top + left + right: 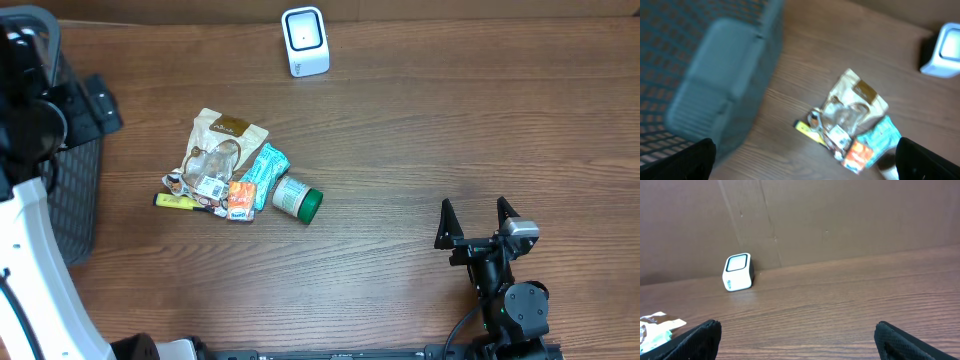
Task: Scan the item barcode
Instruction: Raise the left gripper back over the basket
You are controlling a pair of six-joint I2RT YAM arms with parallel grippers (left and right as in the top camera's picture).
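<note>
**Table stock, left to right**

1. Mesh basket: dark, at the far left edge of the table. In my left wrist view its wall fills the left half, blurred.
2. My left gripper: fingers spread wide with nothing between them. It hangs high beside the basket, looking down on the pile.
3. Pile of items: on the wood left of centre, with the pieces touching or overlapping.
   - Yellow tube at the near left.
   - Brown pouch at the back.
   - Orange packet.
   - Teal packet.
   - Green-capped jar, on its side at the right end.
   - I cannot tell which face carries a barcode.
4. Scanner: a white box at the far edge, right of the pile and well apart from it. A brown wall stands just behind it.
5. My right gripper: at the near edge on the right, fingers wide and empty, well apart from everything.

**Progress:** as I judge it, nothing is done. No item is lifted and none is near the scanner. I have yet to take one item, find its code and present it to the scanner.

**Room:**
- Bare wood lies between the pile and the scanner, and over the whole right half of the table.
- The basket hems in the left side, and the wall closes off the far side.
- The pile is crowded. The jar at its right end looks the freest to take, though it may roll.
</note>
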